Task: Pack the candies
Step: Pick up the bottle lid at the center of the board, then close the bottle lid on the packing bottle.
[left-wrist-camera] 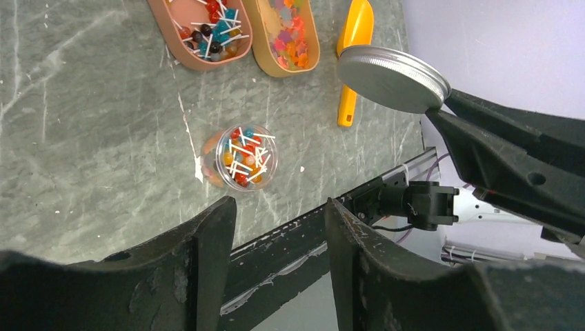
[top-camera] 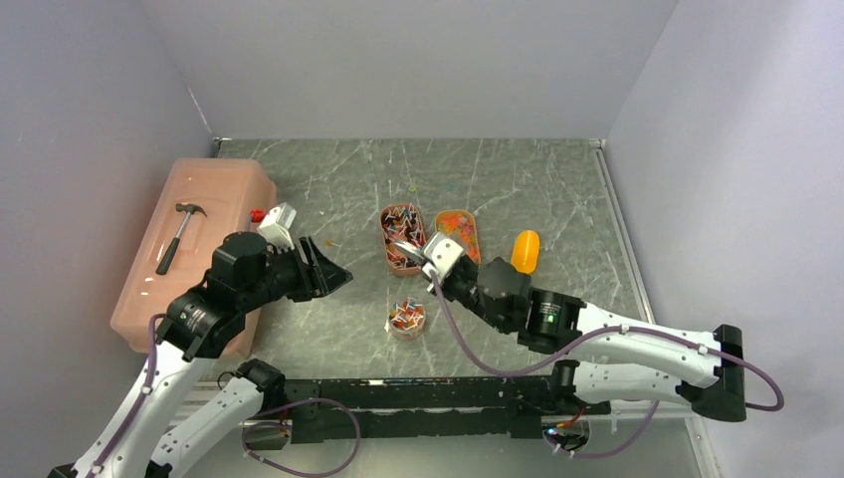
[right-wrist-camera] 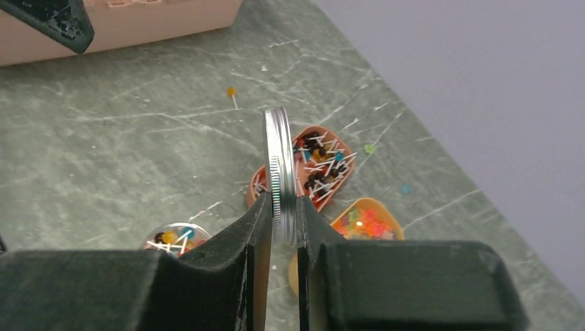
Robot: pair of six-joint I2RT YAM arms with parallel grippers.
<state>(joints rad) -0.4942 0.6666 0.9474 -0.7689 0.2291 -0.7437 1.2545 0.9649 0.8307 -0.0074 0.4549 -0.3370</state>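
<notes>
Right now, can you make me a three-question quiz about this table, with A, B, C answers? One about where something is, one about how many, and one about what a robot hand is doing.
1. Where is the hammer?
A) on top of the pink box
B) in a bucket
C) on a chair

2. How many oval trays hold candies?
A) one
B) two
C) five

3. The right gripper is
A) wide open and empty
B) shut on the silver lid
C) shut on a banana

Answers:
1 A: the top view shows it lying flat on the box.
2 B: two sit side by side in the middle of the table.
3 B: the right wrist view shows the lid pinched edge-on between both fingers.
</notes>
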